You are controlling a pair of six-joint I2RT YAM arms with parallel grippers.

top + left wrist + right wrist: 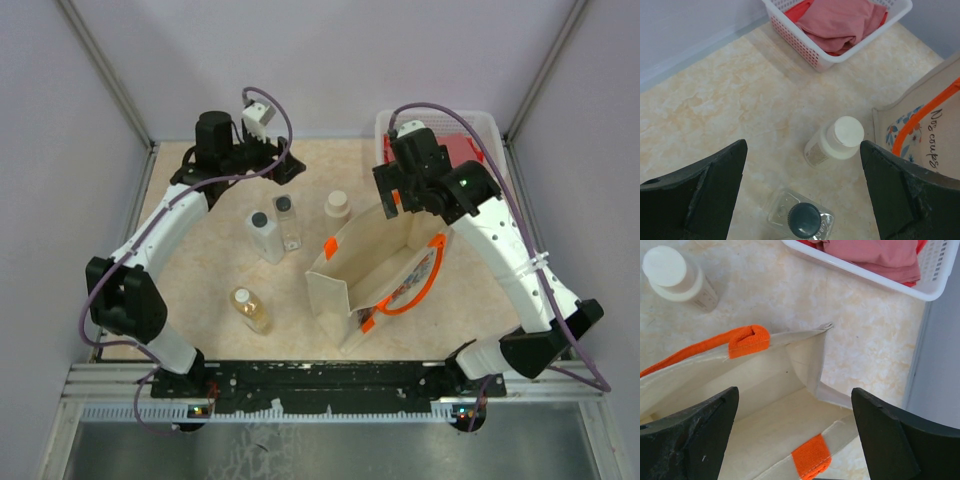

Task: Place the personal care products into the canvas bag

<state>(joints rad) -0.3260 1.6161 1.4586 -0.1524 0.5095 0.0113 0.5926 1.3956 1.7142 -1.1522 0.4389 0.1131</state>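
Right pincer [794, 397] is spread wide and holds nothing. It hangs directly above the far end of the canvas bag [765, 372], whose mouth is open. The bag stands upright on the desk [200, 230], to the right of the bottles. Left pincer [802, 150] is also spread and holds nothing, above the far part of the desk. All four bottles are on the desk outside the bag. The white bottle [266, 238] and the clear bottle [288, 222] are just beside each other. The amber bottle [250, 309] is nearer the arm bases, and the cream bottle [835, 142] is below the left pincer, untouched. Both arms are bent at the elbow, with the left pincer nearly level and the right one slanting down.
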